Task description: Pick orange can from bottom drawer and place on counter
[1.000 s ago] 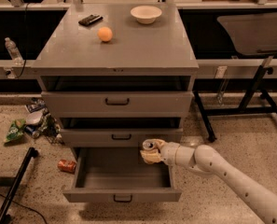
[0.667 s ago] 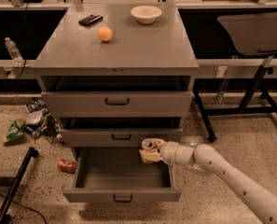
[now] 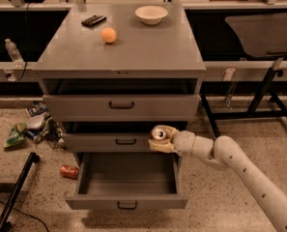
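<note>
The bottom drawer is pulled open and its inside looks empty. My gripper is shut on the orange can, whose silver top faces up. It holds the can above the drawer's right back corner, in front of the middle drawer. My white arm comes in from the lower right. The counter is well above the can.
On the counter lie an orange ball, a white bowl and a dark remote. A red crushed can and litter lie on the floor to the left. A black stand leg is at lower left. A dark table stands to the right.
My gripper with the orange can has risen slightly, from the drawer's right edge to in front of the middle drawer.
</note>
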Controlling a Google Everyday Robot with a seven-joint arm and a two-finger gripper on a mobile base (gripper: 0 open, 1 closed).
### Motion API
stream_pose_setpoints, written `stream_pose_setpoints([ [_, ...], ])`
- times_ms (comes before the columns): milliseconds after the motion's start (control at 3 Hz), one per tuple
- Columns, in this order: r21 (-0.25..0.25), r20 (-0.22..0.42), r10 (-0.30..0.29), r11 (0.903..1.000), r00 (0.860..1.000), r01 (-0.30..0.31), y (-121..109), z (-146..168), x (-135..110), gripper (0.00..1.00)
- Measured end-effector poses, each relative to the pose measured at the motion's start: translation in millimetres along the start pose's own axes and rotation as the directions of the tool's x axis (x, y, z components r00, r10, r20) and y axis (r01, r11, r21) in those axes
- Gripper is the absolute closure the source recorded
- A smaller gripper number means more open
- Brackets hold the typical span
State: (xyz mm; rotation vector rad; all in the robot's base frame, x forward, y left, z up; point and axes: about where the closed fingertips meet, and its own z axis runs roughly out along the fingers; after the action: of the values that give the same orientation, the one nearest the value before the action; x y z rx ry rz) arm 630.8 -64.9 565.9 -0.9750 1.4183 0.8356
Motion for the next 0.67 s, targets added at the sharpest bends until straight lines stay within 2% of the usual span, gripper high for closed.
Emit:
stream_pose_setpoints([
  [333,-0.031,0.057,-0.075,0.9966,0.996,0.076,2.3,-11.6,-64.9,1.00],
  [667,-0.124,0.019,-0.107,0.9863,0.994,0.109,1.2,-21.7,-134.5,1.00],
])
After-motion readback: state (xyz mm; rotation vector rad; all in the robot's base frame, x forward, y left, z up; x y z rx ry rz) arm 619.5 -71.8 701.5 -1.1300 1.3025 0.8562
